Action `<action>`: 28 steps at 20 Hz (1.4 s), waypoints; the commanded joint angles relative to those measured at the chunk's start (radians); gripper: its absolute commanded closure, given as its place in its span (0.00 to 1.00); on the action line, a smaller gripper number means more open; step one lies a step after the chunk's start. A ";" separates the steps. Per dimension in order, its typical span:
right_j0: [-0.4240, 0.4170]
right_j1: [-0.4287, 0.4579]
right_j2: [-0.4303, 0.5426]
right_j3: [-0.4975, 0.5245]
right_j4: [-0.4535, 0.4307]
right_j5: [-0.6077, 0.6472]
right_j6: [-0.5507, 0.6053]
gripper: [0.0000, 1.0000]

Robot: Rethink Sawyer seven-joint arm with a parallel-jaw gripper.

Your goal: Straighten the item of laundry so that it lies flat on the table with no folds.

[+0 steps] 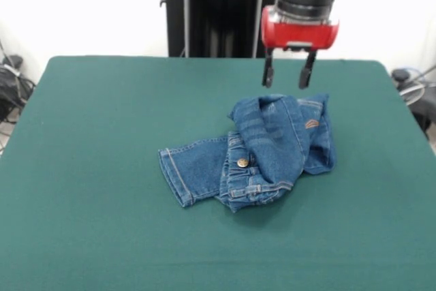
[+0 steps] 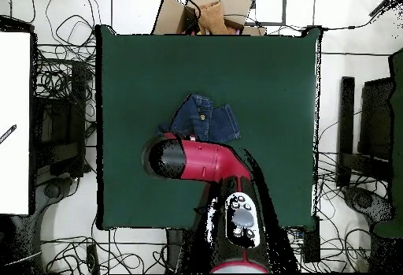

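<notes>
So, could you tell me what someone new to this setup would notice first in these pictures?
First, the crumpled blue jeans bunched in a heap near the middle of the dark green table, one leg sticking out flat to the side with the brass button showing. Next, the red and black gripper hanging just above the heap's far edge, its jaws open and holding nothing. In the overhead view the arm covers part of the jeans.

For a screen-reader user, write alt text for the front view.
A small pair of blue denim jeans lies crumpled and folded over itself on a green table, one leg sticking out to the picture's left. The robot's red and black gripper hangs just above the heap's far edge, fingers open and holding nothing.
</notes>
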 commanded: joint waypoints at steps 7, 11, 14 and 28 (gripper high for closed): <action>0.015 0.139 0.017 -0.118 -0.001 -0.074 0.167 0.00; 0.045 0.164 0.003 -0.126 0.001 -0.098 0.191 0.00; 0.057 0.171 -0.001 -0.113 0.007 -0.132 0.210 0.00; 0.006 0.066 0.029 -0.075 0.032 -0.057 0.171 0.00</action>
